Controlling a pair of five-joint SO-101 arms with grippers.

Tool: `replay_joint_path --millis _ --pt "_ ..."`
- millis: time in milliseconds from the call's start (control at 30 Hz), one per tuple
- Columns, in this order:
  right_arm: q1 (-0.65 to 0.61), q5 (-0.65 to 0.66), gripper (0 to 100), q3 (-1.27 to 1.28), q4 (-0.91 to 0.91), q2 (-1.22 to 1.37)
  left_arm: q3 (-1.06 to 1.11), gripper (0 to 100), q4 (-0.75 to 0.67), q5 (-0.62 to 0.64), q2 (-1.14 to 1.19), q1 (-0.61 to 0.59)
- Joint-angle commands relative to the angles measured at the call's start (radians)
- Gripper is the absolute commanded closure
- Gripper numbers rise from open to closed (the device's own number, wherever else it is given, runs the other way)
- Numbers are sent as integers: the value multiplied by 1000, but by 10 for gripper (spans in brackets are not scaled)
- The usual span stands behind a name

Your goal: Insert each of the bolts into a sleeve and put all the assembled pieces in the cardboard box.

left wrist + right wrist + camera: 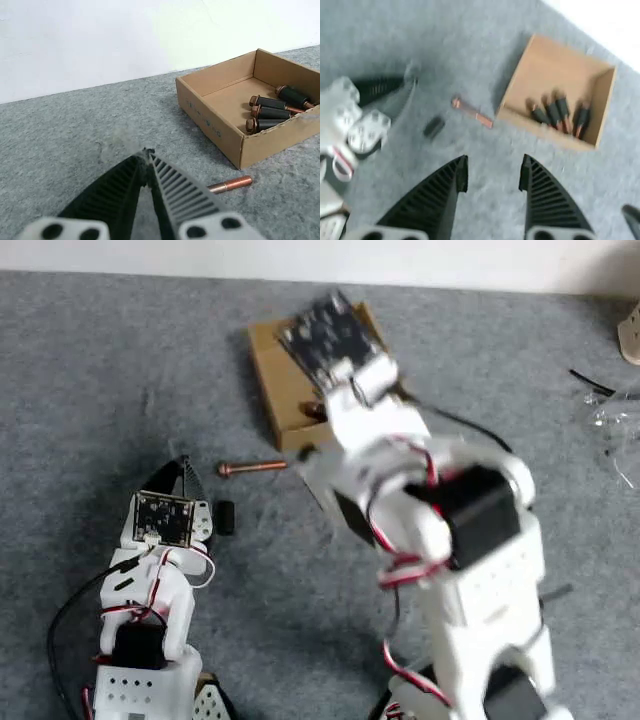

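Observation:
A loose copper bolt lies on the grey mat just in front of the cardboard box. A short black sleeve rests nearer, beside my left arm. Inside the box several bolts fitted with black sleeves lie side by side. My left gripper is shut and empty, low over the mat, with the bolt a little ahead and to one side. My right gripper hangs open and empty, high above the mat, looking down on the bolt, sleeve and box.
The right arm's wrist board covers part of the box in the high view. Cables and clear plastic pieces lie at the far right edge. A white wall rises behind the mat.

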Motion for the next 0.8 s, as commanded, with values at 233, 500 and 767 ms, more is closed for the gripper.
replay_joint_path --millis 233,500,767 --pt "94 -3 846 564 -150 -456 21 990 -20 0 1 2" --pt "246 -2 846 1050 -460 -865 21 990 -20 0 1 2" --pt "318 -2 846 1483 -694 -1176 21 990 -20 0 1 4"
